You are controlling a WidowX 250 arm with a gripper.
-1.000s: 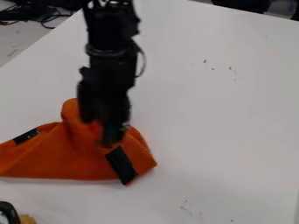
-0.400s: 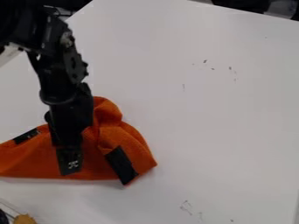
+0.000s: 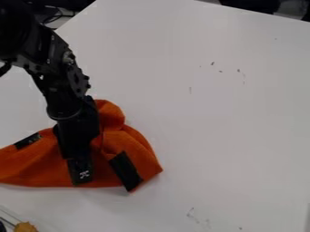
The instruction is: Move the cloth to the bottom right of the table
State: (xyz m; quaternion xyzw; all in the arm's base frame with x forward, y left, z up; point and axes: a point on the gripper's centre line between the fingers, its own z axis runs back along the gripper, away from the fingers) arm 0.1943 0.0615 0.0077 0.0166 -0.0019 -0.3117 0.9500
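Sprawling, rumpled orange cloth [image 3: 36,167], black-patched, beneath the hand [image 3: 81,176], whether spread or pinching impossible to tell.

- Desk [image 3: 242,122]: white top, small dark marks [image 3: 212,63] toward upper right, faint scuffs [image 3: 192,214] near lower edge.
- Upper left, beyond desk: dark cables [image 3: 59,16].
- Upper right, beyond desk: dark shapes, unidentifiable, grey patch [image 3: 292,7] between.
- Light: diffuse.

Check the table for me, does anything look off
The orange cloth is rumpled instead of flat, with a fold humped up beside the pincer. Small dark marks also dot the white table, toward the view's upper right and near the bottom.
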